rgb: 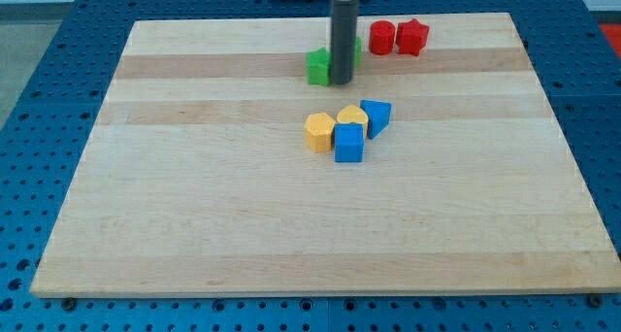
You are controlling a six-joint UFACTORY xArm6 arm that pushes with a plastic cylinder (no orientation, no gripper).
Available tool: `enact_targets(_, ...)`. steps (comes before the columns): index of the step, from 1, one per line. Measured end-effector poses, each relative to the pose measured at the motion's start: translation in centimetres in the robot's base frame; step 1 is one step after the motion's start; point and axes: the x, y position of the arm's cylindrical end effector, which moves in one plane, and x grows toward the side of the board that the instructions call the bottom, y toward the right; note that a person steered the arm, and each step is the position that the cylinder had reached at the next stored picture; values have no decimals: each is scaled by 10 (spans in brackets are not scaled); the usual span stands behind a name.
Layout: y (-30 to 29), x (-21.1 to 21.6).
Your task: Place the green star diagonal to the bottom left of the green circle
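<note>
The green star [317, 66] lies near the top middle of the wooden board [194, 196]. The green circle [355, 50] is just up and right of it, mostly hidden behind the dark rod. My tip [342, 82] rests on the board right at the star's right side, between the star and the circle, touching or nearly touching the star.
A red block [382, 37] and a red star [411, 36] sit right of the rod near the top edge. Below, a cluster holds a yellow hexagon [318, 131], a yellow block [351, 116], a blue cube [348, 143] and a blue block [376, 116].
</note>
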Motion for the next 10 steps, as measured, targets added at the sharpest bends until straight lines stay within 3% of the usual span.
enact_targets(1, -10, 2)
enact_targets(2, 17, 4)
enact_targets(4, 83, -21)
enact_targets(6, 88, -58)
enact_targets(8, 54, -66)
enact_targets(10, -9, -34)
